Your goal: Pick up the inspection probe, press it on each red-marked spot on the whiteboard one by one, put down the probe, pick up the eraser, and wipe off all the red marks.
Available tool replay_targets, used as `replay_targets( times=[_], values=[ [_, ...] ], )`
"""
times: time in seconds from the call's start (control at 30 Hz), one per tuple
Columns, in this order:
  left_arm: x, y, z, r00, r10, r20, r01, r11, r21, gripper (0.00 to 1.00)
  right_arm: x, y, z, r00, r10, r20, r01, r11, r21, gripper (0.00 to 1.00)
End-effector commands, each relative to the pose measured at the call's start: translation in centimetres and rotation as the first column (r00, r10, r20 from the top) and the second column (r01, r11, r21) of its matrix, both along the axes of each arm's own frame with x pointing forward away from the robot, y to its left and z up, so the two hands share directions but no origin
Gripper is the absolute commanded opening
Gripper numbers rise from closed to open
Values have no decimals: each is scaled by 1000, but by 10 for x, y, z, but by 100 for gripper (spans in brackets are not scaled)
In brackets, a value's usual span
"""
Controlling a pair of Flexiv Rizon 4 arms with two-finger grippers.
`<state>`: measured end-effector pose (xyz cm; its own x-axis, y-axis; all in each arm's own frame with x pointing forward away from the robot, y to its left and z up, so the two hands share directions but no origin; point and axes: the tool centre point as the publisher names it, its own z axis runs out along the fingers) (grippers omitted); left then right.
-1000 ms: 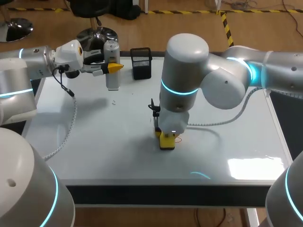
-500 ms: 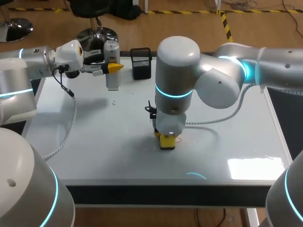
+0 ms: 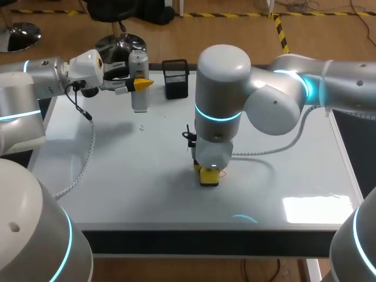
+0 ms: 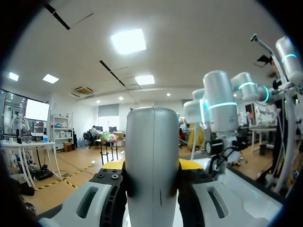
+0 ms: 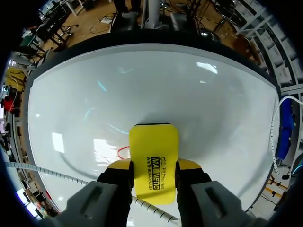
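My left gripper (image 3: pixel 141 83) is shut on the grey upright inspection probe (image 3: pixel 138 88) at the back left of the whiteboard (image 3: pixel 117 170). In the left wrist view the probe (image 4: pixel 152 175) fills the gap between the yellow fingertips (image 4: pixel 187 164) of the left gripper (image 4: pixel 152 166). My right gripper (image 3: pixel 209 174) points straight down at the board's middle, shut on the yellow eraser (image 3: pixel 209 176), which is flat on the board. A red mark (image 3: pixel 221 172) peeks out beside it. In the right wrist view the eraser (image 5: pixel 154 161) is held in the right gripper (image 5: pixel 154 166), with a red loop (image 5: pixel 123 152) next to it.
A black mesh holder (image 3: pixel 175 77) stands at the back edge, right of the probe. A few tiny specks (image 3: pixel 141 126) lie on the board in front of the probe. My right arm's cable (image 3: pixel 264 154) trails over the board's right half.
My right arm swung a little left and then back, nudging the eraser slightly to the right on the board. The left arm and the probe have kept still.
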<state>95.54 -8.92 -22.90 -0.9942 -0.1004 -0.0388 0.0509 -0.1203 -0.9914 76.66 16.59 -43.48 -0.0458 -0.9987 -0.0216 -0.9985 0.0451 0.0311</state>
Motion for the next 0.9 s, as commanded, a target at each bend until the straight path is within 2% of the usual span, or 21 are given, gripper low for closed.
replay_targets(
  times=[0.03, 0.9],
  values=[
    [0, 0, 1, 1000, 1, 1, -1, 1000, 0, 0, -7, -14, -24, 1000, -5, 3, 5, 1000, -1, 0],
    [0, 0, 1, 1000, 1, 1, -1, 1000, 0, 0, -23, -61, -23, 995, -98, -19, 98, 995, -31, 0]
  ],
)
